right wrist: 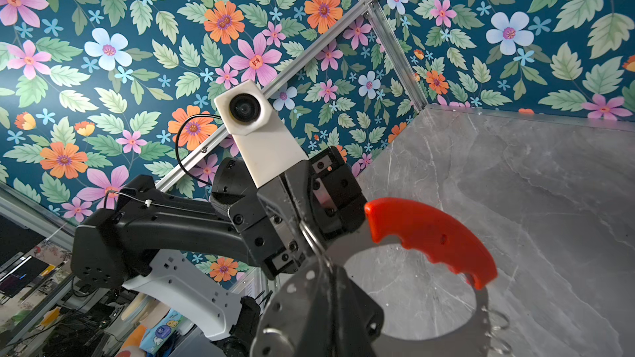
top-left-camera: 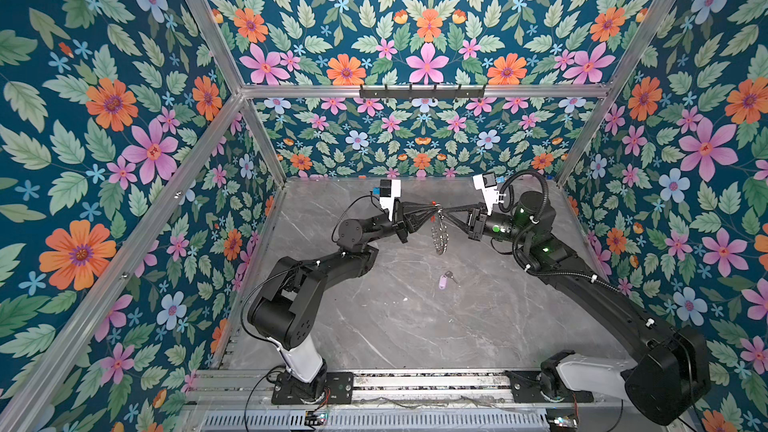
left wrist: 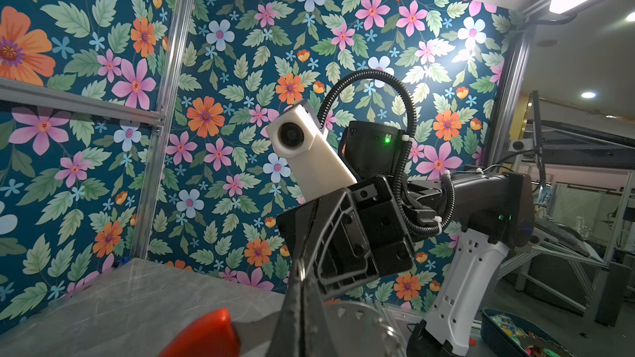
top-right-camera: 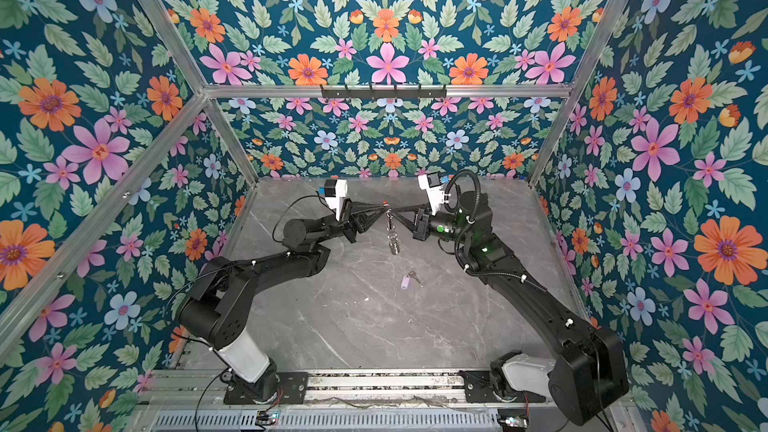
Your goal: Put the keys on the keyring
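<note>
Nearest the lens in the right wrist view is the keyring [right wrist: 433, 238]; its red curved section and perforated metal band fill the foreground. We read both arms as sharing the load. The left gripper [top-left-camera: 431, 211] is clamped on the band close to the red section. The right gripper [top-left-camera: 448, 214] meets it tip to tip and is closed on a small split ring. Held this way, the loop hangs clear of the tabletop [top-left-camera: 395, 317], and its other small split rings [right wrist: 497, 322] dangle freely below. We judge this two-point hold to be a means of steadying the loop so that one ring can be presented for threading.

One key, the lilac-tagged key [top-left-camera: 444, 282], lies flat on the tabletop, nearer the arm bases and well apart from both grippers. No key is on the loop as far as we can see (we cannot find the second key in any view).

The only container is a dark bin [left wrist: 515, 334] outside the cell. It holds small colourful items too blurred to name.
</note>
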Robot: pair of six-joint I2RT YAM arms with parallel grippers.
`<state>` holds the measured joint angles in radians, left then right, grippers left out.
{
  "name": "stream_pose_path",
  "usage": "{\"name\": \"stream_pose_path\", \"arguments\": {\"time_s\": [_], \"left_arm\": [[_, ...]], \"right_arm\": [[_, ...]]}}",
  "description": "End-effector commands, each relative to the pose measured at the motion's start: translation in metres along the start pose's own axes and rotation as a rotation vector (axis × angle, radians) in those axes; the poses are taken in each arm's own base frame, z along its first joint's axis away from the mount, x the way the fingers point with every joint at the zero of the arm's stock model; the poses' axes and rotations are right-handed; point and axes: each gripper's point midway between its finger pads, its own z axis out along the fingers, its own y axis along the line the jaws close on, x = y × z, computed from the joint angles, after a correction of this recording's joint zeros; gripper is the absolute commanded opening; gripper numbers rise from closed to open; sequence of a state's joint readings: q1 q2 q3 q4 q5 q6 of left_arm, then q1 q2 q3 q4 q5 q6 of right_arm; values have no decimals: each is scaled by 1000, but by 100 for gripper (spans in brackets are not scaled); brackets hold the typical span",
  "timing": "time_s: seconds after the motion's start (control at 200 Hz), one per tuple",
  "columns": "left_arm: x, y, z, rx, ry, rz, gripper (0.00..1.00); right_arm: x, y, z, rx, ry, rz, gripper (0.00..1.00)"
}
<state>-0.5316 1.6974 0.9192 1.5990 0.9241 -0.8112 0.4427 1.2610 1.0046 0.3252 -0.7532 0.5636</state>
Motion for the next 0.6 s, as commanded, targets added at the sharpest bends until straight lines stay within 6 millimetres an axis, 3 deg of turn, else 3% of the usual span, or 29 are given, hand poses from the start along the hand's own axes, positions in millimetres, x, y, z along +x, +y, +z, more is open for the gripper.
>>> {"name": "stream_pose_path", "arguments": {"time_s": [0.0,0.23,0.595], "left_arm": [[-12,-16,4,51,-38,59,0],[-11,-19,3,52,-37,64,0],[-8,-18,2,50,-31,61,0]], "right_arm": [[3,6,7,-38,13,10,0],[4,8,11,-41,18,9,2],[-3,6,-6,74,-24,-65,18]]}}
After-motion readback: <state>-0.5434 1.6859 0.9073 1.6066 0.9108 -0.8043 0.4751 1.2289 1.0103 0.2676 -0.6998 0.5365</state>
